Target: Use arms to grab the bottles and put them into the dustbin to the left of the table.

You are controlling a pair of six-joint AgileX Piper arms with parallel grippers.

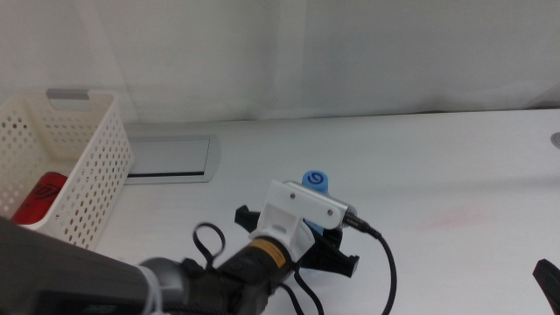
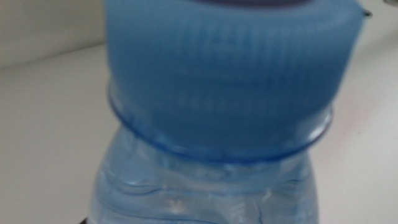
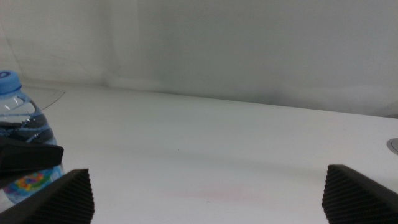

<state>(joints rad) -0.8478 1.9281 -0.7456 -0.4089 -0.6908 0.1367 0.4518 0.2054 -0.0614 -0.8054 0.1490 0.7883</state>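
The clear water bottle with its blue cap (image 1: 317,181) stands upright near the table's middle. My left gripper (image 1: 329,247), under a white boxy casing, is shut around its body, which the casing hides. The left wrist view is filled by that bottle (image 2: 224,93). In the right wrist view the bottle (image 3: 17,118) has a black left finger (image 3: 31,155) across it. The white perforated dustbin (image 1: 92,175) stands at the left with a red can (image 1: 39,197) inside. My right gripper (image 1: 548,278) waits open at the bottom right, far from the bottle.
A flat grey panel (image 1: 171,157) lies in the tabletop just right of the dustbin. A black cable (image 1: 385,262) loops from the left wrist onto the table. White tabletop (image 1: 455,175) stretches to the right, with a white wall behind.
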